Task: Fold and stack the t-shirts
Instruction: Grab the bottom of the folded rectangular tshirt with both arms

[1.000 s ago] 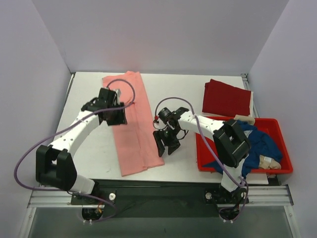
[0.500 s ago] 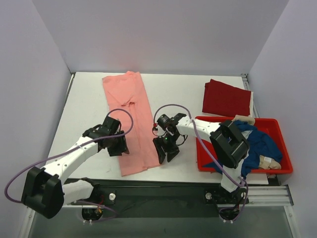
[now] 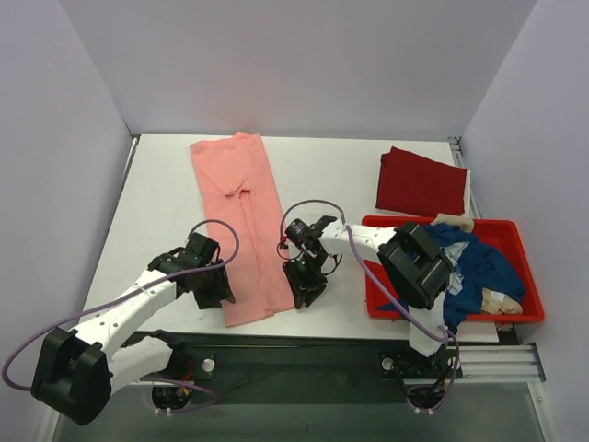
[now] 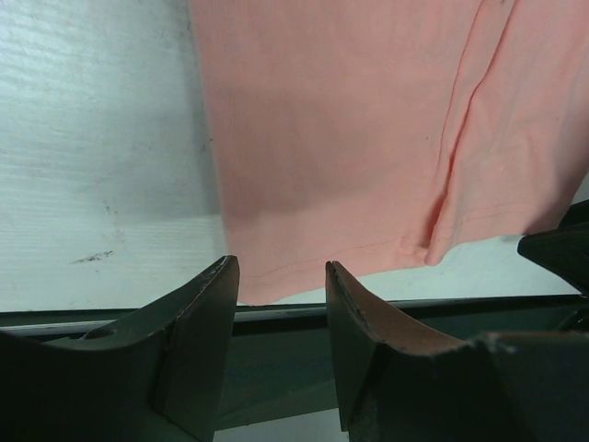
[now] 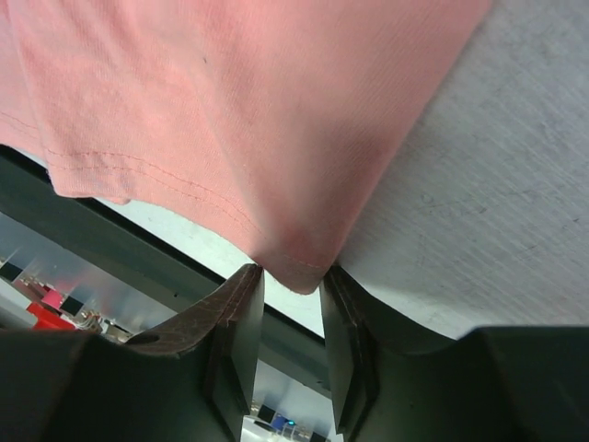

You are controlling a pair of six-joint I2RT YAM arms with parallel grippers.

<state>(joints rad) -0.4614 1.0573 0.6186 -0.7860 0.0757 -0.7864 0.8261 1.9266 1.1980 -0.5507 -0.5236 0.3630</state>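
Note:
The salmon-pink t-shirt (image 3: 244, 221) lies folded into a long strip from the table's back to its near edge. My left gripper (image 3: 217, 293) is open at its near left corner. In the left wrist view the hem (image 4: 313, 267) lies just ahead of the gripper's (image 4: 281, 269) parted fingers, untouched. My right gripper (image 3: 305, 286) is at the near right corner. In the right wrist view that corner (image 5: 294, 262) sits between the gripper's (image 5: 293, 273) narrowly parted fingertips. The dark red t-shirt (image 3: 421, 182) lies folded at the back right. The navy blue t-shirt (image 3: 480, 265) is crumpled in the tub.
A red plastic tub (image 3: 529, 318) stands at the near right, holding the navy shirt and some beige cloth (image 3: 502, 299). The table's near edge and a metal rail (image 3: 304, 354) run just below both grippers. White walls enclose the table on three sides.
My left arm swept from the middle of the pink shirt down to its near left corner. My right gripper shifted slightly toward the near right corner and its jaws narrowed.

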